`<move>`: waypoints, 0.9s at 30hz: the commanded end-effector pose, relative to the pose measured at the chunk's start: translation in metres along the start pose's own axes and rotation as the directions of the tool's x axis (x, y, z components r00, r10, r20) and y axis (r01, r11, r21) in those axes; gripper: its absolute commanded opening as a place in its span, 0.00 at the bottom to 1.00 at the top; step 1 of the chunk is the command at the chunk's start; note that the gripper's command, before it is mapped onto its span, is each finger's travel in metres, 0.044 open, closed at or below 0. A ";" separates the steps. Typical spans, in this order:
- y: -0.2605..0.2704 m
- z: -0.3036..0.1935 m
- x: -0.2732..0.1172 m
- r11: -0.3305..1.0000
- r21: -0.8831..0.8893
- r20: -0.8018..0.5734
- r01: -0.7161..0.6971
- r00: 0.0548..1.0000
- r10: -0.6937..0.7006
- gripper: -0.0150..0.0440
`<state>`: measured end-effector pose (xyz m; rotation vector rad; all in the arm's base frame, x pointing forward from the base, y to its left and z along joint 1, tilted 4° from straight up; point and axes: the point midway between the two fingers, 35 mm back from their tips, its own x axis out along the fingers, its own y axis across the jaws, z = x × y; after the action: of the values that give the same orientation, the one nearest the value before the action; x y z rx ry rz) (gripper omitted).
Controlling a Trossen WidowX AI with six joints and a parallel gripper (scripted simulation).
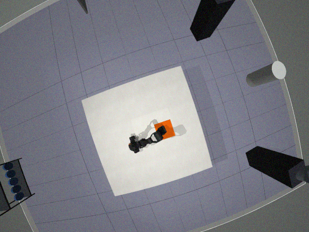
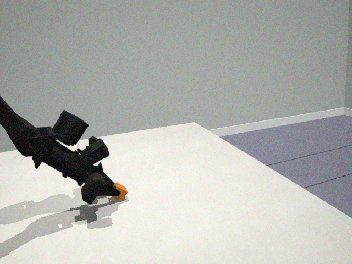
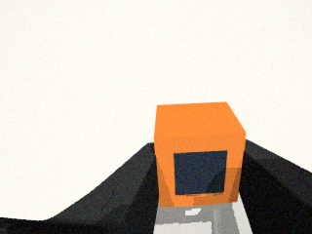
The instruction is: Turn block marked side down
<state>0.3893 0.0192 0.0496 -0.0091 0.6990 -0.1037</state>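
Orange block point(image 3: 198, 156): clamped between the jaws, low over the white counter point(image 2: 198, 184).
Marked side: a dark blue square facing the wrist camera, back toward the arm point(image 2: 51, 153).
Contact: in the exterior view the block's lower edge looks to be at the counter, possibly touching; too small to be sure.
Hidden: the block's flanks sit behind the black fingers; from the top the jaws cover part of the block.
Cut off: the arm's base runs out of the exterior view, away from the block.
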 end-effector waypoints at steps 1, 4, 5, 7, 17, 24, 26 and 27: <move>-0.001 -0.009 0.002 1.000 -0.008 0.054 0.006 0.999 -0.005 0.25; -0.002 -0.011 0.000 1.000 -0.008 0.100 0.006 0.995 -0.005 0.25; -0.002 -0.012 0.000 1.000 -0.007 0.116 0.007 0.993 -0.006 0.25; -0.003 -0.013 -0.002 1.000 -0.006 0.146 0.008 0.989 -0.007 0.25; -0.005 -0.016 -0.008 1.000 -0.003 0.240 0.012 0.971 -0.011 0.25; -0.005 -0.016 -0.008 1.000 -0.003 0.242 0.012 0.970 -0.011 0.25; -0.005 -0.016 -0.008 1.000 -0.003 0.242 0.012 0.970 -0.011 0.25; -0.005 -0.016 -0.008 1.000 -0.003 0.242 0.012 0.970 -0.011 0.25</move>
<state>0.3737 0.0167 0.0452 -0.0214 0.4490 -0.1055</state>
